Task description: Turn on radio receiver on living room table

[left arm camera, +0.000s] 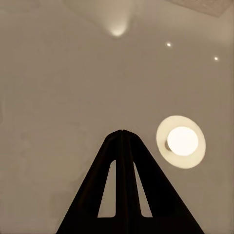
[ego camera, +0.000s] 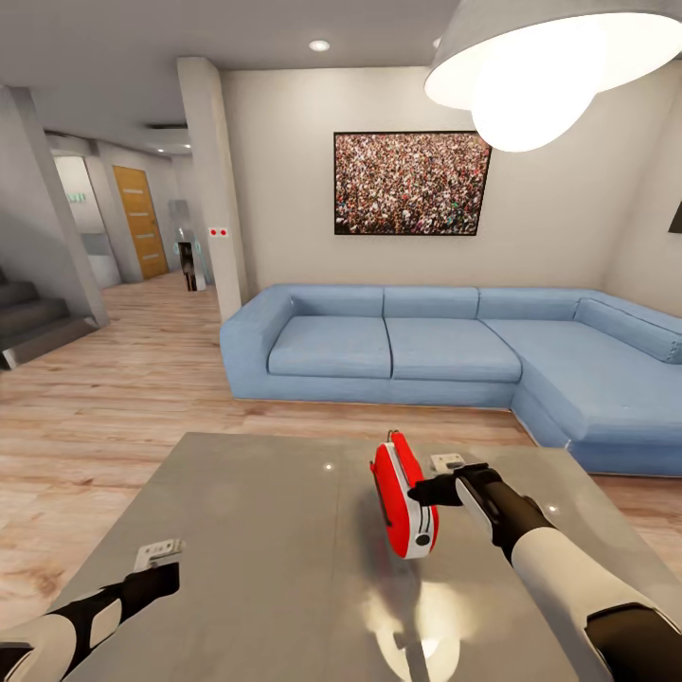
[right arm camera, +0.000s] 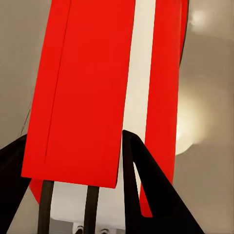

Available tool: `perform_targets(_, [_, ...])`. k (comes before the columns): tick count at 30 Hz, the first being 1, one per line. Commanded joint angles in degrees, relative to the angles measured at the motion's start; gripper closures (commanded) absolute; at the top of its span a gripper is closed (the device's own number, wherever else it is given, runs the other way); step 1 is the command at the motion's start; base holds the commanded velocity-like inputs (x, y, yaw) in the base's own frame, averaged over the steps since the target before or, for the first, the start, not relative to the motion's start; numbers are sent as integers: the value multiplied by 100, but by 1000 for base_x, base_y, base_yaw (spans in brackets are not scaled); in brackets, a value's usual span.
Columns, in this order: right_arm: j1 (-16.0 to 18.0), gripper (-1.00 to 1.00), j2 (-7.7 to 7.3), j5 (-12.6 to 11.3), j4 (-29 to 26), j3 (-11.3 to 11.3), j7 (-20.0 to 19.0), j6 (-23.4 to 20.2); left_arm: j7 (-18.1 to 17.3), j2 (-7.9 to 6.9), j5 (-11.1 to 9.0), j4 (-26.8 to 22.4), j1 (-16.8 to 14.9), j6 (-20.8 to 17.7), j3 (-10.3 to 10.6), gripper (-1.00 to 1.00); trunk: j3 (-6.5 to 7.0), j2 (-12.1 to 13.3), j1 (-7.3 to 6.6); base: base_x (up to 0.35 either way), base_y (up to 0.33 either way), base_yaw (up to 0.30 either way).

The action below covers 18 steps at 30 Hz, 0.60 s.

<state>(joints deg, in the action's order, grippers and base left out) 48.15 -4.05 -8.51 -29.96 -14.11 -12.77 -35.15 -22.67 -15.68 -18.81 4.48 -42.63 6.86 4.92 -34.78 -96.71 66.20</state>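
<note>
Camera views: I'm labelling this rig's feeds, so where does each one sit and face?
Head view: high on the robot, facing the sofa across the table; both forearms show.
Left wrist view: above the tabletop; left gripper shut.
Right wrist view: against the radio receiver; right gripper straddles it.
Shared: radio, right gripper.

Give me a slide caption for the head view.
Right gripper holding the red radio receiver on edge above the glossy grey table, blue sofa behind.

Your radio receiver (ego camera: 402, 497): red, white edge band, held on edge, tilted, above the glossy grey table (ego camera: 256, 530), at 2 o'clock from table centre.
</note>
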Motion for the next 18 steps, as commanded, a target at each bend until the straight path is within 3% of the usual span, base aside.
perform_targets(1, [2, 100, 0, -14, 27, 4, 25, -1, 4, -1, 0, 0, 0, 0, 0, 100, 0, 0, 0, 0, 0, 0])
perform_targets(18, [2, 100, 1, 2, 101, 4, 563, 51, 8, 18, 0, 0, 0, -9, 0, 100, 0, 0, 0, 0, 0, 0])
